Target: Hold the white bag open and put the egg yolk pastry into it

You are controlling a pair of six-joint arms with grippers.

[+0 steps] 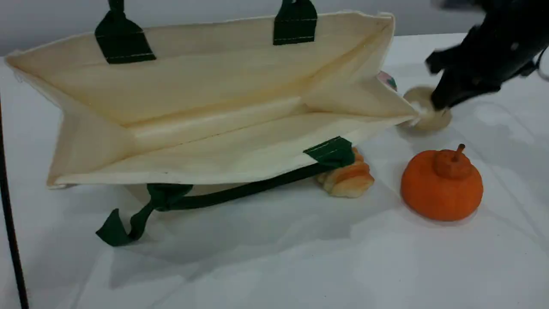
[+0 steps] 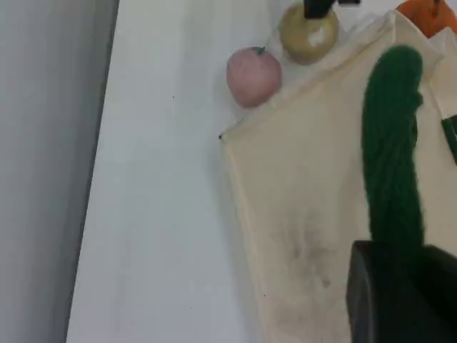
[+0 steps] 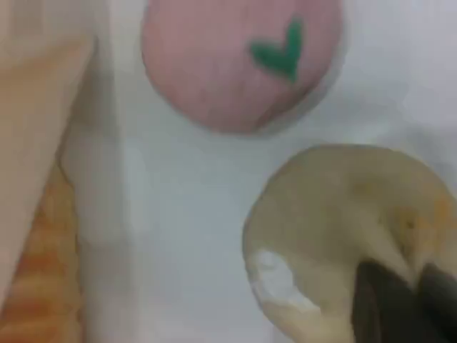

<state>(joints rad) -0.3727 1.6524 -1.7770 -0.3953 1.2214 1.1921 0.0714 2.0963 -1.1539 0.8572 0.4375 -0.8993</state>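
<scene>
The egg yolk pastry [image 1: 429,116] sits on the tabletop [image 1: 300,257] at the right corner of the white bag [image 1: 214,98]. The right fingers [image 3: 382,304] are pinched together on its top, pressing a dent into it. A pink ball [image 3: 239,61] lies just beside it. The bag's mouth gapes wide toward the scene camera, and its upper green handle [image 2: 391,143] is clamped in the closed left fingers [image 2: 371,293]. A bread loaf [image 1: 347,178] pokes out from under the bag's lower edge, and an orange pumpkin [image 1: 441,186] stands nearby.
</scene>
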